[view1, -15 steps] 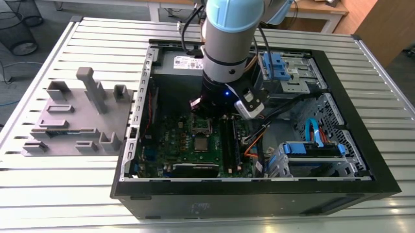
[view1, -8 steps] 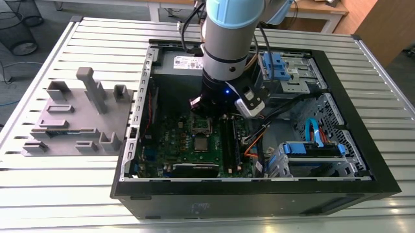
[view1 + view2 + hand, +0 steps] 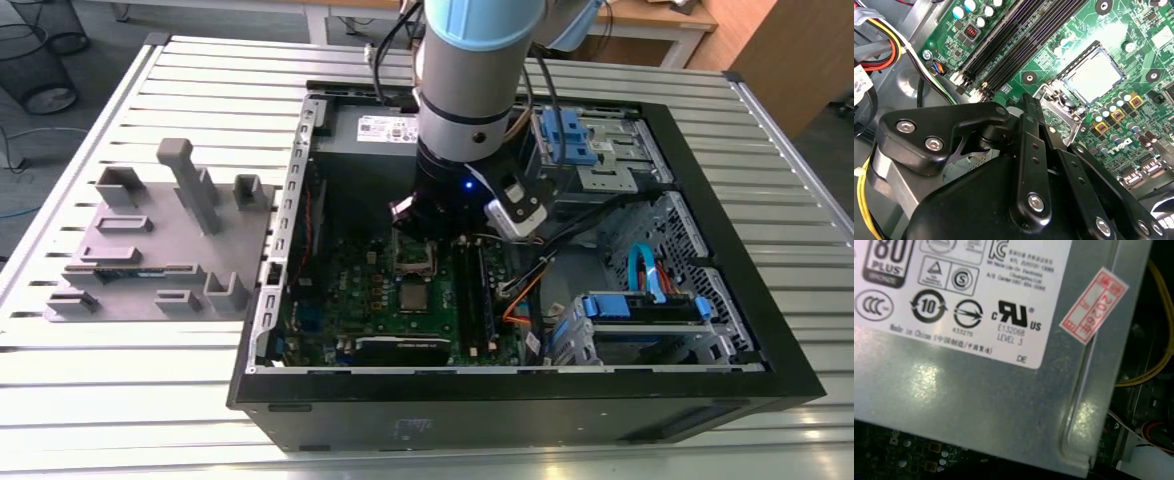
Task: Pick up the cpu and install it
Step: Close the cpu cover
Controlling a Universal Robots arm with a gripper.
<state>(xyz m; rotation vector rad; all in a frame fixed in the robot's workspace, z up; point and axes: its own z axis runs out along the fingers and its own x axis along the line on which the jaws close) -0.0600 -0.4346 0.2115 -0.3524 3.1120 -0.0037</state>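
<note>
The claw (image 3: 1036, 112) hangs low inside the open computer case (image 3: 787, 385), right over the green motherboard (image 3: 1019, 55), and from here I cannot tell whether it is spread or pressed together; nothing shows in its grip. Just beyond its tip the metal bracket (image 3: 1046, 90) stands swung open, and past that sits the dark socket frame (image 3: 1080, 59) with the cpu (image 3: 1095, 76) lying inside it, silver-grey face up, apparently seated rather than carried. The long memory slots (image 3: 999, 45) run just beside the socket. Here is the worry: that raised bracket is very near the claw, so any sideways drift could catch it, and if the chip is not lying square, a push down could damage the socket beneath. Loose yellow wires (image 3: 894, 50) near the arm could snag too. Further out, in the first wrist view, the grey power supply (image 3: 979, 400) carries a white label (image 3: 1019, 270) crowded with round certification marks and lines of small print, plus a slanted red-and-white sticker (image 3: 1094, 305). The case takes up the middle of the slatted counter (image 3: 200, 70), with a grey parts fixture (image 3: 147, 250) near the counter's edge on the exterior view's left.
</note>
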